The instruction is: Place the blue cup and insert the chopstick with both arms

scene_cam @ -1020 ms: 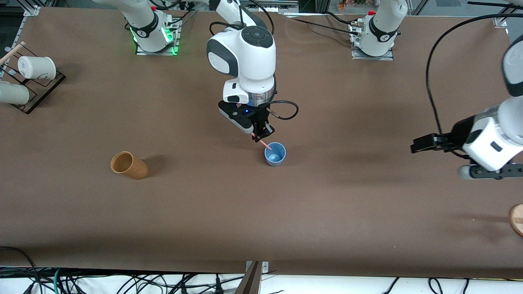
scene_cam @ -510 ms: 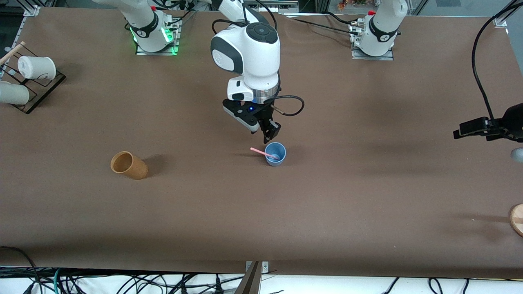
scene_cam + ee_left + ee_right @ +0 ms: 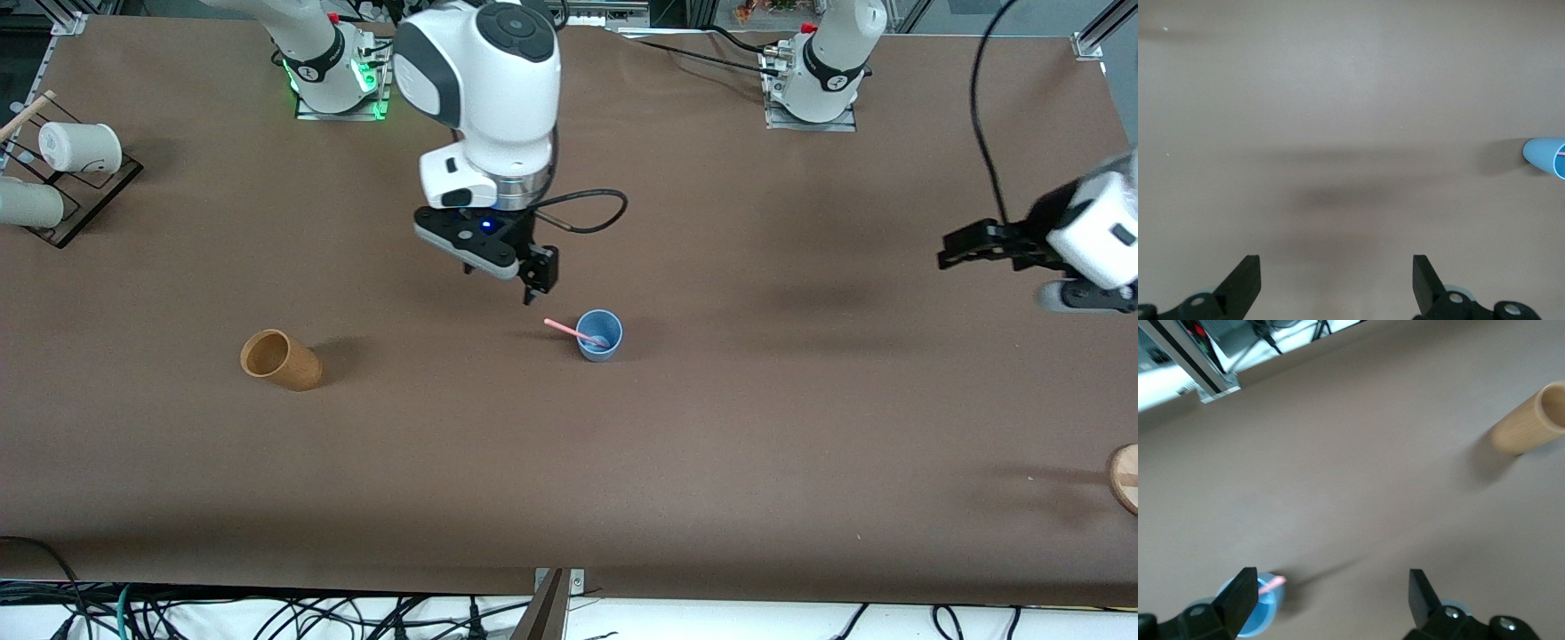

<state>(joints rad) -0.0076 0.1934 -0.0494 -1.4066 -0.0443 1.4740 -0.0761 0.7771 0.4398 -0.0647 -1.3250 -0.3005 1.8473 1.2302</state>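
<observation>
The blue cup point(image 3: 599, 335) stands upright mid-table. The pale-pink chopstick point(image 3: 569, 331) rests in it, its free end leaning over the rim toward the right arm's end of the table. My right gripper point(image 3: 536, 283) is open and empty, raised above the table just beside the cup. Its wrist view shows the cup point(image 3: 1248, 613) and the chopstick tip point(image 3: 1273, 583) by one finger, with the gripper point(image 3: 1331, 600) spread wide. My left gripper point(image 3: 965, 249) is open and empty, in the air at the left arm's end. Its wrist view point(image 3: 1337, 280) shows the cup point(image 3: 1545, 157) far off.
A tan-orange cup point(image 3: 280, 359) stands upright toward the right arm's end, also in the right wrist view point(image 3: 1528, 427). A black rack point(image 3: 89, 191) holds white cups point(image 3: 80, 147) at that end. A round wooden piece point(image 3: 1125, 477) shows at the left arm's end.
My right gripper let go of the chopstick, which now leans in the blue cup, then rose and drew away toward its own end. My left arm shifted about at its end.
</observation>
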